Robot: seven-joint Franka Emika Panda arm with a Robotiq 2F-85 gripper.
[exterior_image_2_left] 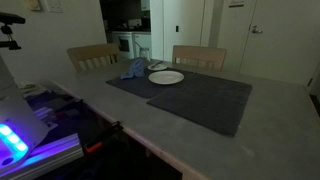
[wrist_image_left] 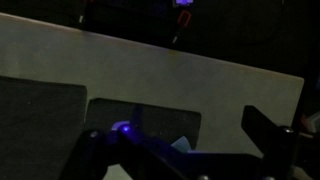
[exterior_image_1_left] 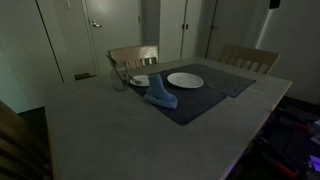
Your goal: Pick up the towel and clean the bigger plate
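Blue towel (exterior_image_1_left: 160, 96) is lying crumpled on the table (exterior_image_1_left: 95, 130), just beside the bigger plate (exterior_image_1_left: 185, 80) at its 8 o'clock. In the wrist view the gripper (wrist_image_left: 172, 125) looks spread wide.

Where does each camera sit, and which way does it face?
Exterior view: off a table corner, facing the bigger plate, towel and doors behind; no arm shows.
Exterior view: beside lit equipment, perhaps the robot's stand, facing along the table to the chairs; the arm's white lower part shows at the left edge.
Wrist view: above the pale table, looking steeply down at it; the dark gripper, fingers apart, fills the bottom.
Shared: both exterior views show plate, towel and placemats.
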